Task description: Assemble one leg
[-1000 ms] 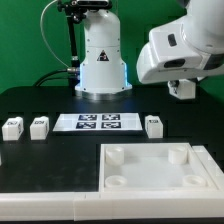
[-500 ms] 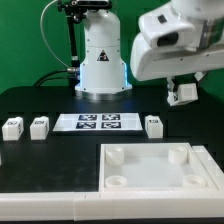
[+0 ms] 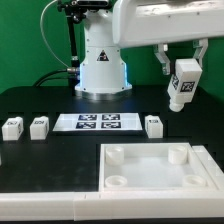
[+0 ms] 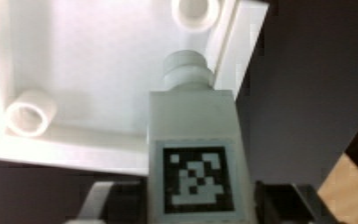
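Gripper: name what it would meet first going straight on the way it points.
Likely the board, on its flat top near an edge, not a socket. The leg in the gripper leads, so the leg's tip would touch first. Depth is unclear.

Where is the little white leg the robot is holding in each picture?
Exterior view: the leg hangs in the gripper, high on the exterior view's right.
Wrist view: the leg fills the middle, its tag facing the camera.
Shared landmark: the white board with round sockets, seen in both.
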Robot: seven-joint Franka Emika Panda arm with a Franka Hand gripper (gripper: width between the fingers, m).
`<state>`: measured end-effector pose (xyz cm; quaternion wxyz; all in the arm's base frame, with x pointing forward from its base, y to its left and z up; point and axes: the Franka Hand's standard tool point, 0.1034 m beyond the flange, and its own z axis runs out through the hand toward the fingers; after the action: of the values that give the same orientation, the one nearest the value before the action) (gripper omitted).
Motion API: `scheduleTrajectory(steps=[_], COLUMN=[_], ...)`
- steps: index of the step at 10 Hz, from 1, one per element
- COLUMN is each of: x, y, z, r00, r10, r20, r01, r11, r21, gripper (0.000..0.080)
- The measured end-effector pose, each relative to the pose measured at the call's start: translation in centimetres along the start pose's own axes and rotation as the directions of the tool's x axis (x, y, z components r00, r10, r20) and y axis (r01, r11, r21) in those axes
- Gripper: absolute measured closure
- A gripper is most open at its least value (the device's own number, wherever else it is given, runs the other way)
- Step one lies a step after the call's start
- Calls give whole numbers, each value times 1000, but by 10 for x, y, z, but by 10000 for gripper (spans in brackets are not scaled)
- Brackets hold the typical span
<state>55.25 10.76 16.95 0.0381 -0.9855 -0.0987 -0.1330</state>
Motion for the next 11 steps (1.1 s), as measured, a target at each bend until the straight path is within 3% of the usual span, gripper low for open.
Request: scheduleTrajectory(steps=[1, 3, 4, 9, 11], x=[2, 49, 66, 63, 72], y=[3, 26, 32, 30, 34], z=[3, 13, 17, 22, 37], r00=[997, 931, 904, 911, 943], r10=[-7, -48, -51, -51, -49], r20=[-79, -362, -425, -408, -330], r01=[6, 28, 22, 25, 33], r11=[1000, 998, 997, 997, 998], r21=[-11, -62, -74, -69, -52], gripper=[508, 508, 508, 508, 508])
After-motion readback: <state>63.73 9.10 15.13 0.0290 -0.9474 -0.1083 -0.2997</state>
